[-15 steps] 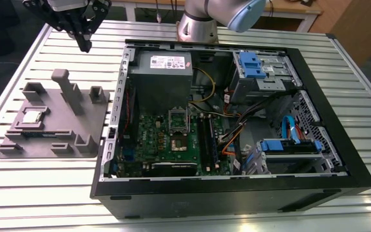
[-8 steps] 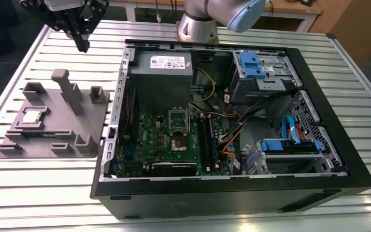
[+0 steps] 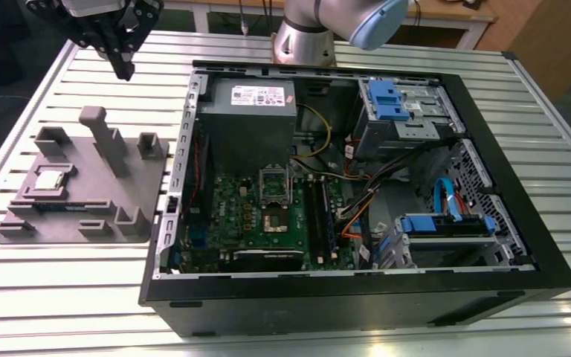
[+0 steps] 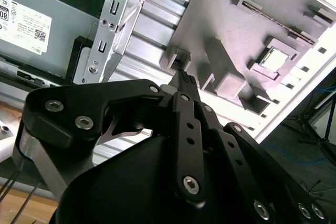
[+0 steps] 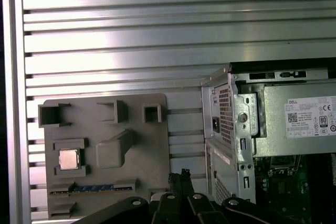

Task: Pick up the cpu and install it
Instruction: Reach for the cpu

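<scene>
While the gripper (image 3: 124, 72) hangs high over the table (image 3: 57, 297) with its fingers closed together on nothing, the cpu (image 3: 50, 178) lies flat in its pocket on the grey tray (image 3: 142, 186), well apart from it. I think such a thin chip can slip, or the tray's tall posts get hit, if the descent is off-centre

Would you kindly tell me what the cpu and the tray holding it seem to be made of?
The cpu looks metal-topped: silvery and reflecting light. The tray looks like matte grey moulded plastic, evenly dull with blocky raised forms.
</scene>
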You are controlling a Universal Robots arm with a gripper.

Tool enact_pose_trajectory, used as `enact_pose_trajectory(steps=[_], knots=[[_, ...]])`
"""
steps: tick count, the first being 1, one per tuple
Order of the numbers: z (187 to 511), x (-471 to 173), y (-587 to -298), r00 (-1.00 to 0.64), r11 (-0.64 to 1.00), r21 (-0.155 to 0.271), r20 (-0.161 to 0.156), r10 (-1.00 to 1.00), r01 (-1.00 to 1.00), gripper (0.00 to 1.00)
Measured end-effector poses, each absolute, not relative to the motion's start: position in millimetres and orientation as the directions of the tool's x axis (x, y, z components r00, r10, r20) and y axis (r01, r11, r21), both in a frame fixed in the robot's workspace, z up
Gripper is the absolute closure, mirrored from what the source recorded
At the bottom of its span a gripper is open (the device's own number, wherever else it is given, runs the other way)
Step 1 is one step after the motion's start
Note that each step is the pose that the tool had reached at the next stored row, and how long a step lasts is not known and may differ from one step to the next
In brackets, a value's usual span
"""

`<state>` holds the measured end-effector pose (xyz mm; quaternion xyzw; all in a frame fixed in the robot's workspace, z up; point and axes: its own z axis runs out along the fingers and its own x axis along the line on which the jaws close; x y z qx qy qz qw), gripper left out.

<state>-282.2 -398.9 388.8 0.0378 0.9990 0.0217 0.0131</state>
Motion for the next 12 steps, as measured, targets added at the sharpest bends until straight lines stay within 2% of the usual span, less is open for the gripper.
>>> enact_pose_trajectory(steps=[12], knots=[[388.8, -285.5, -398.9, -0.997, 0.996, 0.044, -0.024, 0.076, 0.075, 0.89]])
